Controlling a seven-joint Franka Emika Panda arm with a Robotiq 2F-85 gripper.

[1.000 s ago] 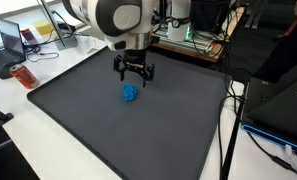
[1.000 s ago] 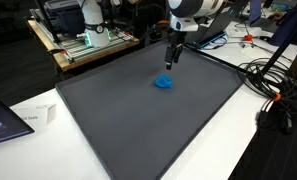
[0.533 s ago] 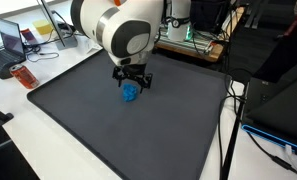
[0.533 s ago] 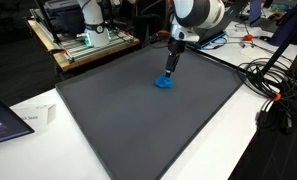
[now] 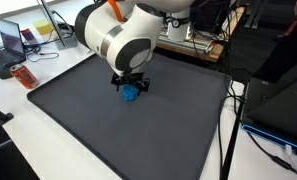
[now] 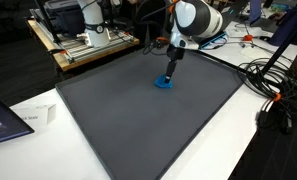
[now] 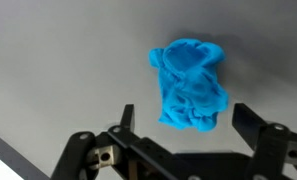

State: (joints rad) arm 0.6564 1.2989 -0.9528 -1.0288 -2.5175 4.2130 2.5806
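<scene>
On the dark mat (image 5: 108, 135) that covers most of the counter (image 5: 23, 145), a small blue crumpled lump (image 5: 131, 93) lies alone, at about 12 o'clock from the mat's centre in one exterior view and at about 1 o'clock (image 6: 164, 85) in the other. It rests flat on the mat and appears soft and folded, like cloth or a plush item; what exactly it is cannot be told. Its slumped, irregular outline suggests that it lies under its own weight with nothing propping it. The hand (image 5: 130, 86) hangs directly above the lump on a near-vertical wrist, with its fingertips close to the mat surface (image 6: 168, 79). In the wrist view the hand (image 7: 182, 112) is released, its jaws spread wide. One finger stands at 9 o'clock of the lump (image 7: 191, 85) and the other at 3 o'clock, so the lump sits between them. A strip of bare mat shows on each side, narrower on the 3 o'clock side, so no contact is evident and nothing is grasped. This straddling posture is judged to follow from the vertical approach, which places both fingers level with a low object on a flat surface. Other items stand well apart, off the mat: a laptop (image 5: 13, 40) and a small orange object (image 5: 25, 76) at 10 o'clock, and cables (image 6: 273, 85) at 3 o'clock.
</scene>
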